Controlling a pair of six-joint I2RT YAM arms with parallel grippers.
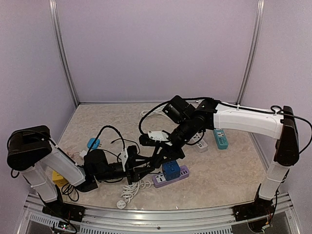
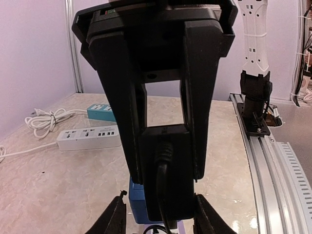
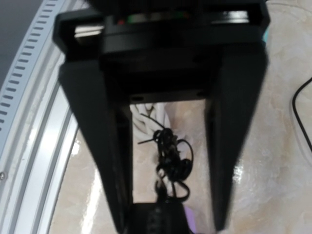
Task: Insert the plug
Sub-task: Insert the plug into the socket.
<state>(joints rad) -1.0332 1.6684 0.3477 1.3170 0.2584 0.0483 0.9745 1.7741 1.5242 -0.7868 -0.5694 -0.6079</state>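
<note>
A black plug (image 2: pixel 168 165) with its cable hangs just above a blue cube adapter (image 1: pixel 170 168) that sits on a purple power strip (image 1: pixel 181 175). My right gripper (image 1: pixel 164 157) is shut on the plug from above; its long fingers (image 2: pixel 117 97) flank the plug body in the left wrist view. In the right wrist view the plug (image 3: pixel 151 219) fills the gap at the fingertips, over the purple strip (image 3: pixel 191 222). My left gripper (image 2: pixel 161 222) stands open, its tips on either side of the plug's lower end, with the blue adapter (image 2: pixel 136 204) just behind.
A white power strip (image 2: pixel 87 138) and a teal one (image 2: pixel 100 111) lie farther back. A tied black cable bundle (image 3: pixel 170 156) hangs from the plug, and white cord (image 1: pixel 129 191) lies near the front rail (image 2: pixel 273 161). A yellow block (image 1: pixel 58 179) and blue plug (image 1: pixel 93 143) sit left.
</note>
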